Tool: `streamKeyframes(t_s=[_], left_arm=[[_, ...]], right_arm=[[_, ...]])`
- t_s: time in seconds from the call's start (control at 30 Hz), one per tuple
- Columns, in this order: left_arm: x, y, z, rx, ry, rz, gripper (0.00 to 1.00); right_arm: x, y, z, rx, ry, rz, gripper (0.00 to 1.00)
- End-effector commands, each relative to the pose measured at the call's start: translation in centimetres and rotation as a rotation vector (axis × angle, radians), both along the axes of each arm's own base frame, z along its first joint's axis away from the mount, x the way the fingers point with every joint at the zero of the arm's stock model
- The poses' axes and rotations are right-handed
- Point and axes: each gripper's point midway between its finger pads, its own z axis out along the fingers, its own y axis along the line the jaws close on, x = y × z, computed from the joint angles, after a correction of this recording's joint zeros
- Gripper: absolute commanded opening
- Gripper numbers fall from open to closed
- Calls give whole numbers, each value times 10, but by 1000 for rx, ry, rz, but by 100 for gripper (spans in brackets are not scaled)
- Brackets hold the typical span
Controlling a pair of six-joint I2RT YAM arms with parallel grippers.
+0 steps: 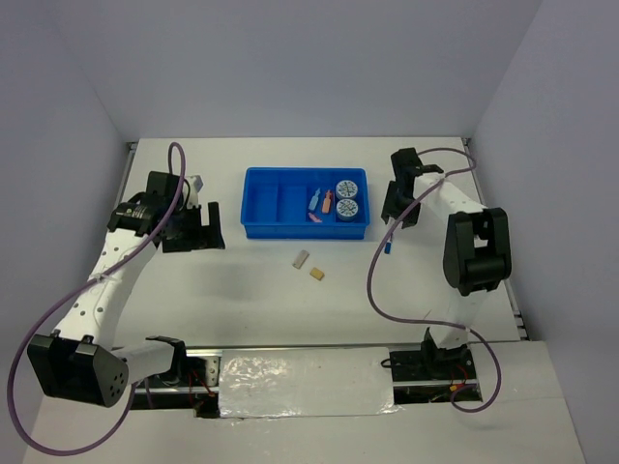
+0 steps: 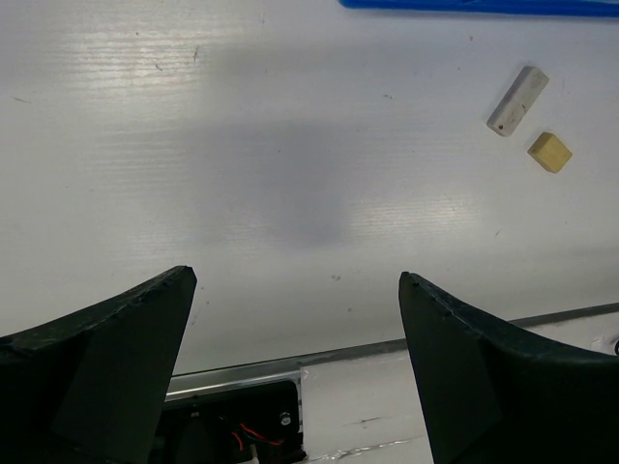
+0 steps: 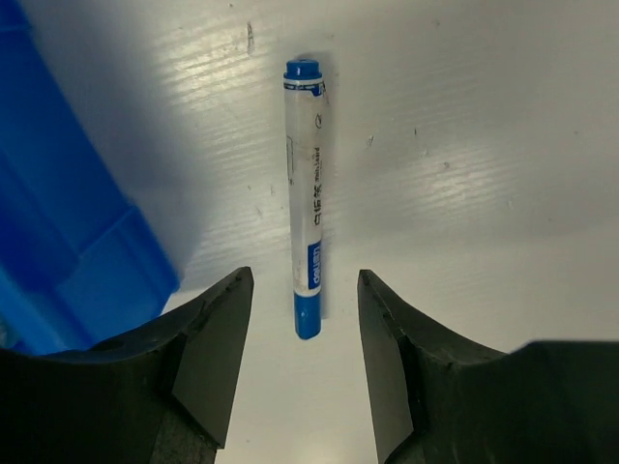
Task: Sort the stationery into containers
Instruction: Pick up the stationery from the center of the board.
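The blue-white pen (image 3: 308, 193) lies flat on the table, right of the blue tray (image 3: 58, 222). My right gripper (image 3: 306, 278) stands open over its near end, a gap on each side and neither finger touching it. From above, the pen (image 1: 389, 247) shows just below that gripper (image 1: 395, 215). In the tray (image 1: 305, 234), two tape rolls (image 1: 348, 198) fill the rightmost compartment, and pink and orange pieces (image 1: 322, 203) lie in the one beside it. A grey eraser (image 1: 301, 258) and a tan one (image 1: 317, 275) lie in front of the tray. My left gripper (image 2: 298, 278) is wide open and holds nothing.
The left wrist view has the grey eraser (image 2: 517, 100) and tan eraser (image 2: 549, 152) far off at upper right, and the tray's edge (image 2: 484, 6) at the top. The table's metal front rail (image 2: 290, 360) runs under the left fingers. Walls close in the table.
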Motion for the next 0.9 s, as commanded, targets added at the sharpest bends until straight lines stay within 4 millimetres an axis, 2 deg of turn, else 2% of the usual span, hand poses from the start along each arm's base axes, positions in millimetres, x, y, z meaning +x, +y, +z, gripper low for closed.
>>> streamKeyframes(t_s=[0.0, 0.07, 0.23, 0.3, 0.37, 0.53, 0.57, 0.67, 0.7, 0.73, 0.77, 0.8, 0.87], left_arm=[[2, -1, 17, -8, -35, -4, 99], [0, 0, 17, -4, -33, 0, 99], [-7, 1, 13, -5, -23, -3, 99], [-10, 2, 12, -1, -21, -3, 99], [-12, 3, 10, 3, -19, -2, 99], [-14, 2, 10, 0, -21, -2, 99], [-14, 3, 11, 1, -20, -2, 99], [-15, 3, 12, 0, -25, -5, 99], [-15, 3, 13, 0, -29, -7, 99], [-16, 2, 13, 0, -29, -7, 99], [-15, 2, 14, -3, -30, -7, 99], [-14, 2, 13, -5, -29, -1, 99], [-13, 1, 12, -12, -27, 11, 99]], right_arm=[[12, 3, -12, 19, -26, 29, 54], [11, 8, -27, 39, -1, 52, 52], [1, 4, -56, 25, 66, 35, 40], [1, 2, -55, 36, 58, 13, 32], [0, -3, -53, 29, 57, -18, 29], [-4, -2, -52, 73, 84, -33, 22], [-4, 2, -51, 90, 86, -25, 17], [4, 2, -15, 100, -22, -52, 17], [12, 8, 22, 110, -130, -44, 17], [17, 12, 43, 118, -193, -32, 17], [24, 21, 64, 130, -255, 0, 18], [34, 42, 101, 163, -341, 84, 19], [42, 75, 124, 236, -368, 212, 19]])
